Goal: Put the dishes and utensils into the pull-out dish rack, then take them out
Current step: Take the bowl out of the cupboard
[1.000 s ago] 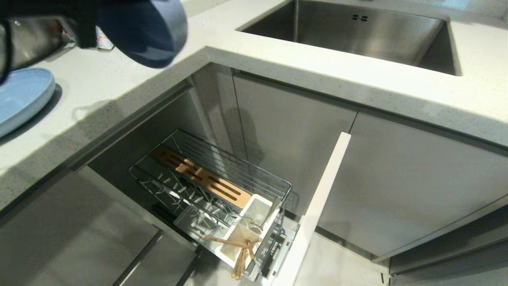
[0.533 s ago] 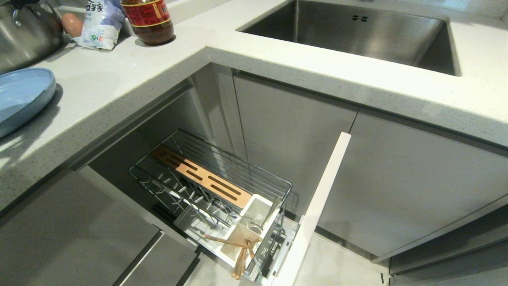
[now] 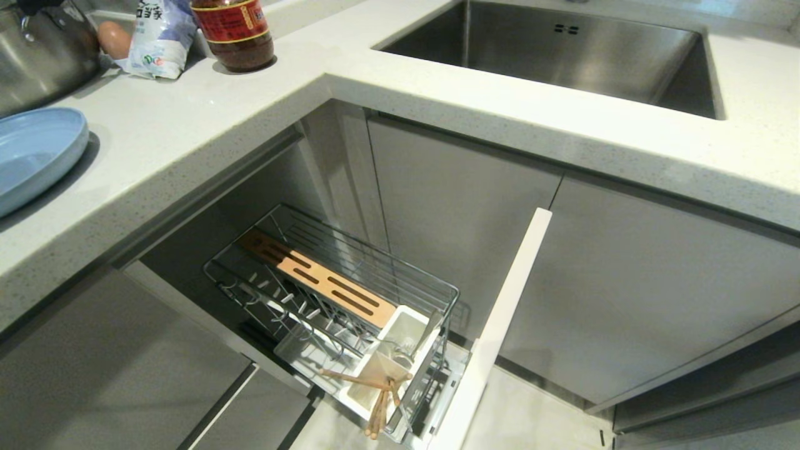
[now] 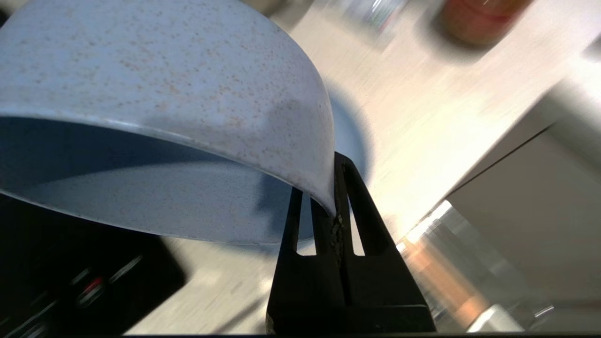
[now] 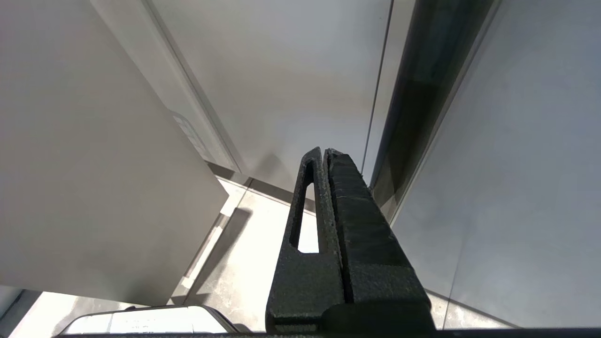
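My left gripper (image 4: 328,204) is shut on the rim of the pale blue bowl (image 4: 164,94), which it holds tilted above the countertop; both are outside the head view. The pale blue plate (image 3: 31,153) lies on the counter at the far left. Below the counter, the pull-out dish rack (image 3: 400,265) stands pulled out, with no dishes among its prongs. Wooden chopsticks (image 3: 378,403) lean out of its white utensil cup (image 3: 400,350), where metal utensils (image 3: 428,334) also stand. My right gripper (image 5: 325,152) is shut on nothing, parked low by the cabinet fronts.
A steel pot (image 3: 37,50), an egg (image 3: 114,37), a bag (image 3: 156,37) and a sauce bottle (image 3: 234,31) stand at the counter's back left. The steel sink (image 3: 562,50) lies at the back right. The rack's pale cabinet front (image 3: 500,312) juts into the floor space.
A second ago the bowl in my left gripper filled the top left of the head view; it has since swung out of that view, uncovering the bottle, bag and egg.
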